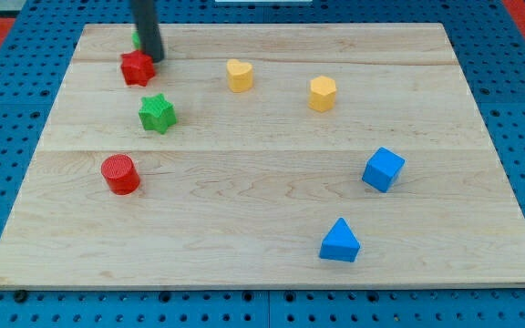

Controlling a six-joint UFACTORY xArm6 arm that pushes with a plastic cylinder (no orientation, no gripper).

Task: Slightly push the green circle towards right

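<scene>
Claw is not present on this arm: it ends in a plain dark rod that holds nothing, so nothing opens or closes, and my tip [154, 58] stands in the upper left of the frame, just beside the red star block [137, 67]. Going from near to far on the wooden desk [262, 264]: the blue triangle [340, 241] lies at the lower right, then the blue cube [383, 169] and the red cylinder [119, 174], then the green star [157, 113], then the yellow hexagon block [323, 93] and the yellow heart-like block [239, 75]. The green circle [137, 40] is farthest, at the top left edge, almost hidden behind the rod; only a green sliver shows left of it. I judge that my tip is on its right, so it must go around to its left side before pushing rightwards.
</scene>
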